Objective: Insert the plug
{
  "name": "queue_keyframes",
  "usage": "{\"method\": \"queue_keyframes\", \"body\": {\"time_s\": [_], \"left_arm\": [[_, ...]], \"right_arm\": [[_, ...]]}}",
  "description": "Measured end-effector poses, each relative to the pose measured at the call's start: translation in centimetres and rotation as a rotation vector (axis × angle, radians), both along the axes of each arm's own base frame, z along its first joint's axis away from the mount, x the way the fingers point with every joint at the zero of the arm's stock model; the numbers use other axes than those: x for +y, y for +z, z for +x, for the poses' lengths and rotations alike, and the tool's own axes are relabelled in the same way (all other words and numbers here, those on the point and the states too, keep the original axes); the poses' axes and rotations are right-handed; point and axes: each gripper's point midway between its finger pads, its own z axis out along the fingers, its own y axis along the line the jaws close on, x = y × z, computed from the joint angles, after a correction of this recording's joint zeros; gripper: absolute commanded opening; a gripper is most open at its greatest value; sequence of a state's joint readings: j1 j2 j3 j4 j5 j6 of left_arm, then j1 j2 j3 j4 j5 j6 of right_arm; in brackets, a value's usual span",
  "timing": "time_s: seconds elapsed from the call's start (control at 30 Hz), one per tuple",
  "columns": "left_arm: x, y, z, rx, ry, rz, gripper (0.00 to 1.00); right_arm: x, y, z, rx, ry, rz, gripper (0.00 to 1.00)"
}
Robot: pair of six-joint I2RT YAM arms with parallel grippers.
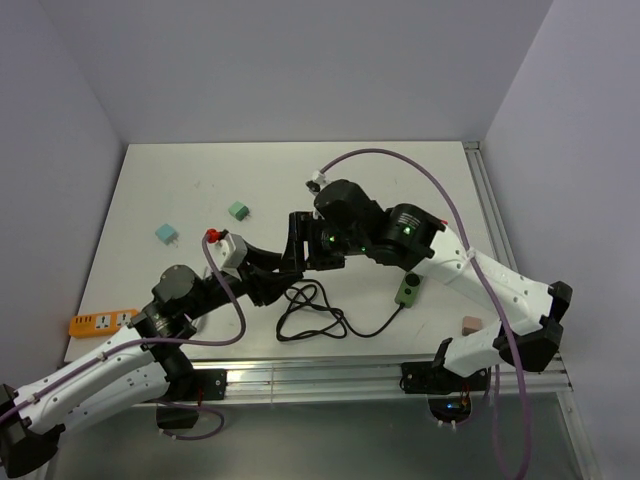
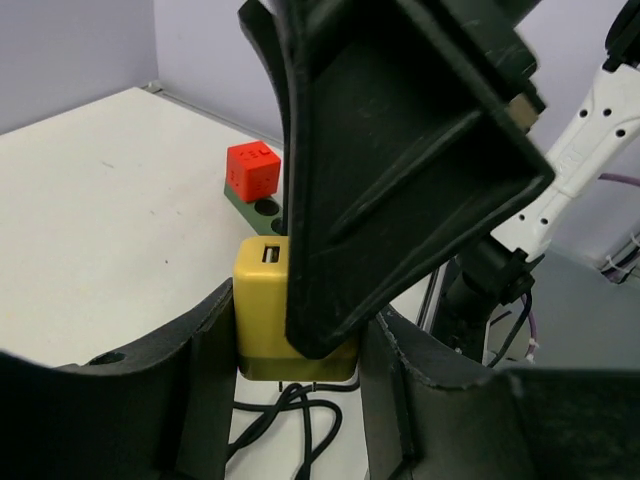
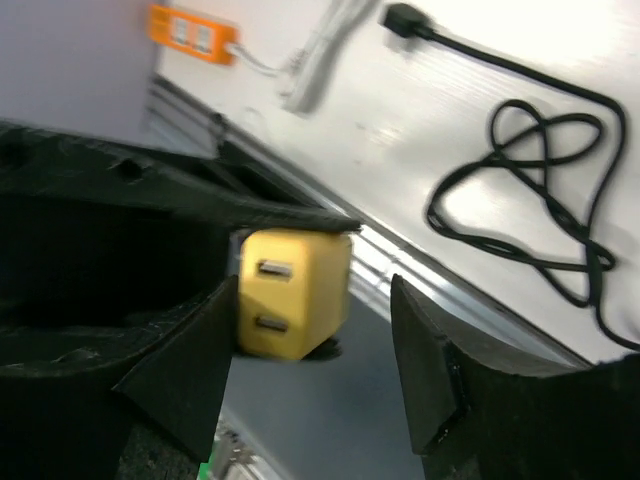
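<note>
The plug (image 2: 262, 300) is a yellow cube held in the air between the two arms. My left gripper (image 2: 300, 328) is shut on it, one finger pressing each side. In the right wrist view the plug (image 3: 295, 292) shows its two slots. My right gripper (image 3: 310, 350) straddles it and is open: one finger sits next to the plug and the other stands well off it. In the top view both grippers meet at mid-table, left gripper (image 1: 272, 283) and right gripper (image 1: 302, 246), and the plug is hidden there. An orange power strip (image 1: 100, 322) lies at the table's near left edge.
A green socket block (image 1: 407, 289) trails a coiled black cable (image 1: 315, 315). A red cube (image 2: 251, 170) sits on that block. Two teal plugs (image 1: 238, 210) (image 1: 167, 234) lie at the left of the table, and a pink block (image 1: 472, 324) at the near right.
</note>
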State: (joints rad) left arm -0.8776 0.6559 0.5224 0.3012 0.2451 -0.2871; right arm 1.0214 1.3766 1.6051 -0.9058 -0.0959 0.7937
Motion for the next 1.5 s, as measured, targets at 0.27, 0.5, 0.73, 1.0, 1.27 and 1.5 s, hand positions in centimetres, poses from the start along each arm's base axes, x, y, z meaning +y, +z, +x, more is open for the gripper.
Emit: {"method": "queue_keyframes", "body": {"time_s": [0.27, 0.5, 0.73, 1.0, 1.27, 1.5], "left_arm": [[-0.3, -1.4, 0.0, 0.027, -0.004, 0.060, 0.00], [-0.7, -2.3, 0.0, 0.039, -0.008, 0.110, 0.01], [0.3, -2.5, 0.7, 0.113, 0.074, 0.112, 0.95], [3.5, 1.3, 1.3, 0.203, 0.225, -0.070, 1.00], [4.1, 0.5, 2.0, 0.305, 0.292, -0.055, 0.98], [4.1, 0.2, 1.8, 0.347, 0.288, -0.061, 0.97]], "right_arm": [[-0.1, -1.6, 0.1, -0.008, 0.019, -0.118, 0.45], [-0.2, -2.3, -0.1, 0.001, 0.059, -0.177, 0.00], [-0.9, -3.8, 0.4, 0.011, 0.014, -0.219, 0.00], [-12.5, -10.2, 2.9, 0.057, -0.425, -0.379, 0.00], [-23.7, -12.9, 5.3, 0.072, -0.851, -0.355, 0.00], [-28.2, -17.8, 7.6, 0.165, -0.975, -0.513, 0.00]]}}
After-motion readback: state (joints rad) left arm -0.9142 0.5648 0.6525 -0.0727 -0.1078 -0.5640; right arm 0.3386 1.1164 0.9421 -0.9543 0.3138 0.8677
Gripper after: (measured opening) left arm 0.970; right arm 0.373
